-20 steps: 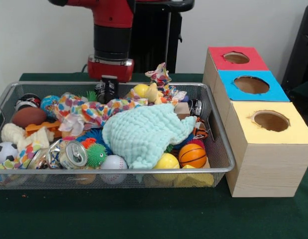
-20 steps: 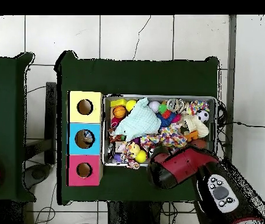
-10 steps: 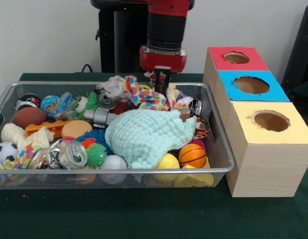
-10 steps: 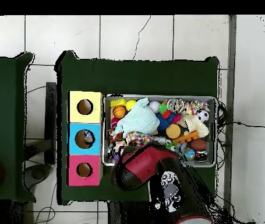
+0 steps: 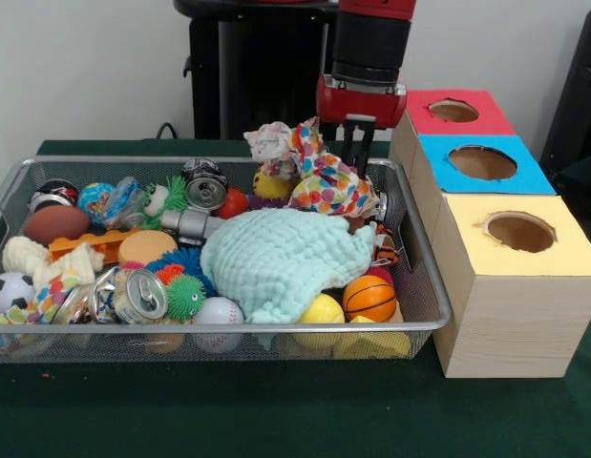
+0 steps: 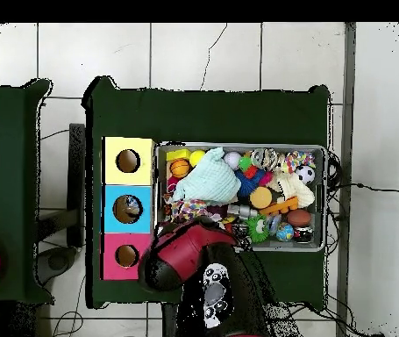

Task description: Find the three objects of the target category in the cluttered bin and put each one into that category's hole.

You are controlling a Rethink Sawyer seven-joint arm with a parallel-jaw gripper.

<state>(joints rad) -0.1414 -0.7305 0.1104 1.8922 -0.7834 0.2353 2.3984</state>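
Note:
The wire mesh bin (image 5: pixel 276 330) is full of toys and cloths; it also shows in the overhead view (image 6: pixel 238 146). My gripper (image 5: pixel 358 153) hangs over the bin's far right corner, next to the wooden box. It is shut on a colourful dotted cloth (image 5: pixel 324 179), which trails down onto the pile. A crumpled clear plastic piece with a blue-and-white label (image 5: pixel 112 201), likely one bottle, lies at the far left. The other bottles are hidden. The blue-surround hole (image 5: pixel 481 162) is in the box's middle section and shows in the overhead view (image 6: pixel 127 208). In the overhead view the arm (image 6: pixel 189 259) hides the gripper.
A mint green cloth (image 5: pixel 276 258) covers the bin's middle. A silver soda can (image 5: pixel 140 296) lies at the front left and another can (image 5: pixel 204 186) at the back. Balls and spiky toys fill the remaining space. The red-surround hole (image 5: pixel 453 110) and yellow-surround hole (image 5: pixel 519 231) flank the blue one.
The arm has swept from the bin's back middle toward the box, dragging the dotted cloth with it. This uncovered a can and toys at the back left.

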